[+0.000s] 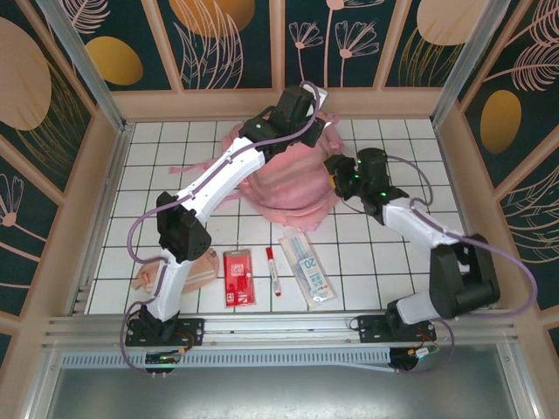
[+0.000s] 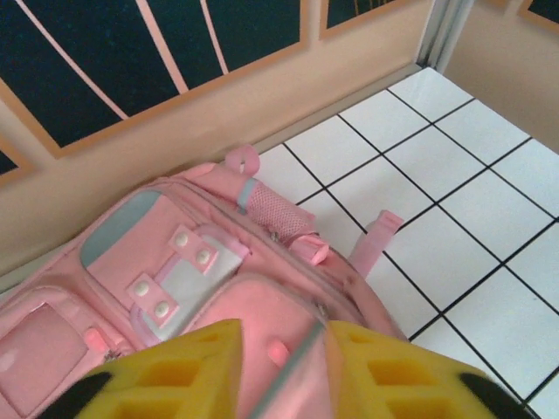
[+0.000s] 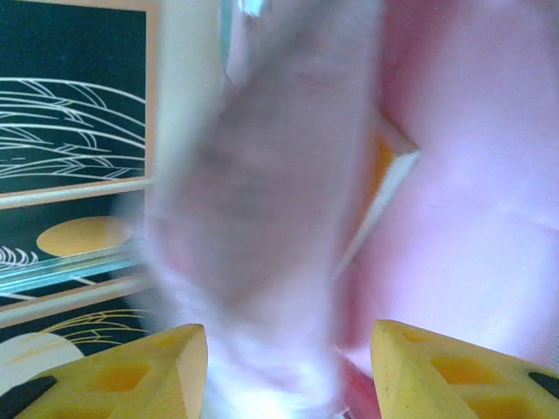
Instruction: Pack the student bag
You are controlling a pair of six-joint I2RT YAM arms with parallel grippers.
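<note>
At the far middle of the white square-tiled table (image 1: 175,148): the student bag (image 1: 288,188), a large light-pink fabric backpack, slumped in a soft heap close to the back wall. Spreads a rounded lower edge toward the near side.

Across the bag from the near left, seen from above: the white left arm (image 1: 218,179), its wrist over the bag's far end. Through the left wrist view, looking down on the bag's front: pockets, pale translucent panels with white snap studs, a pink mesh side pocket, a loose strap end on the tiles. Low in that view, the left gripper (image 2: 281,384), yellow fingers (image 2: 175,380) parted by a narrow gap directly over a front pocket. In that gap: pink fabric and a thin grey strip. No pinch of cloth visible; cannot tell whether the pads touch it.

At the bag's right flank, from above: the white right arm (image 1: 410,218), its black wrist close against the fabric. In the right wrist view, the right gripper (image 3: 288,375) with jaws wide apart. Between them hangs a blurred fold of pinkish-grey cloth, with more pink bag behind and to the right. Too blurred to say whether cloth meets either pad.

Along the near side, well apart from both grippers: a small peach-pink pouch (image 1: 203,267) partly under the left arm, a flat red packet (image 1: 238,278), a red-and-white marker pen (image 1: 273,271) and a clear plastic packet (image 1: 307,272) with a printed card inside.
</note>
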